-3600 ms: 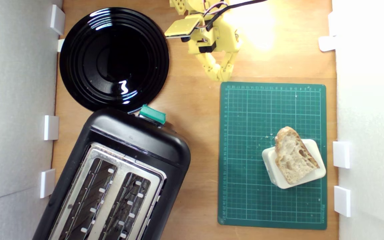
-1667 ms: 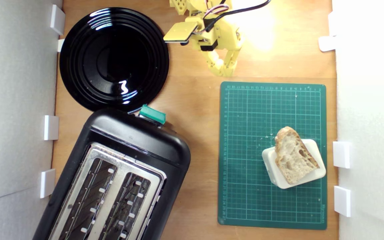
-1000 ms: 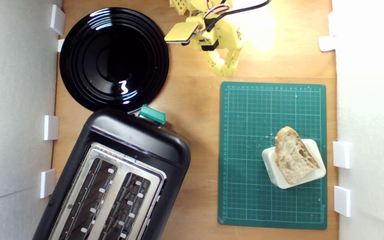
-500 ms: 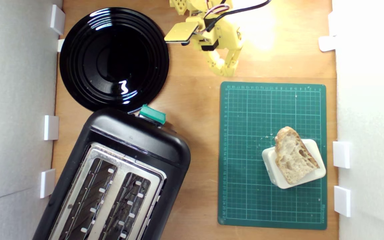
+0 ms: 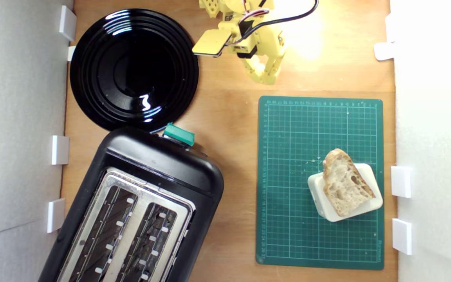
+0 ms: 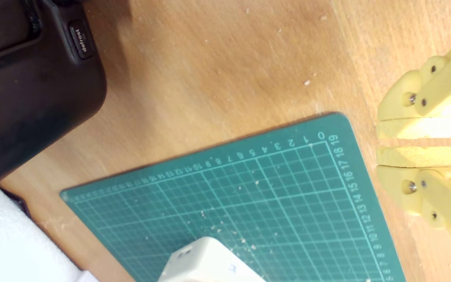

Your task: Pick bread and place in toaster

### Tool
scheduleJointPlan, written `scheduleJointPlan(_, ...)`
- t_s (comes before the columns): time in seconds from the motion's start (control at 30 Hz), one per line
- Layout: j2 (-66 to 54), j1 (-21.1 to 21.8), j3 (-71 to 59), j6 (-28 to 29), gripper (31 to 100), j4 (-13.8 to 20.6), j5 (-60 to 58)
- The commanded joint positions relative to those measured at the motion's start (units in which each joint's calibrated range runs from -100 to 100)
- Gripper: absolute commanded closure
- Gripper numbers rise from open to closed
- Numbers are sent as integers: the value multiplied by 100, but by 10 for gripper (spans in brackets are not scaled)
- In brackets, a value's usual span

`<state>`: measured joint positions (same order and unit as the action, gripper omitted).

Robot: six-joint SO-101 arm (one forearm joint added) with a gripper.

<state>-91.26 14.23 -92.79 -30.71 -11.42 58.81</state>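
A wedge of bread (image 5: 345,188) with pale holey crumb and brown crust lies on an off-white block (image 5: 371,203) at the exterior view's right. The black toaster (image 5: 139,207) with silver top and green lever (image 5: 178,134) fills the lower left, both slots empty. My yellow gripper (image 5: 265,79) hangs at the top centre, far from both, its fingers together and holding nothing. In the wrist view the gripper (image 6: 384,143) shows only a thin slit between its fingertips; a corner of the toaster (image 6: 26,90) and the block (image 6: 206,262) show, while the bread is hidden.
A green cutting mat (image 5: 288,176) lies under the block, with crumbs on it (image 6: 249,188). A round glossy black plate (image 5: 133,68) sits at the exterior view's upper left, touching the toaster's end. White foam walls (image 5: 18,117) with clips line both sides of the wooden table (image 5: 233,129).
My gripper has drawn back a little toward the exterior view's top and shifted slightly right, its fingers closing together. Bread, block and toaster have not moved.
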Motion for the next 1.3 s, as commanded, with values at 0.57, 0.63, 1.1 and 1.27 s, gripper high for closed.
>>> scheduleJointPlan(0.57, 3012, 631, 895, 986, 807, -427, -4030)
scheduleJointPlan(0.63, 3353, 704, 895, 1075, 807, -372, -4465)
scheduleJointPlan(1.1, 5923, 905, 904, 2462, 807, 1885, -7613)
scheduleJointPlan(1.27, 6489, 1042, 895, 2498, 807, 1885, -8484)
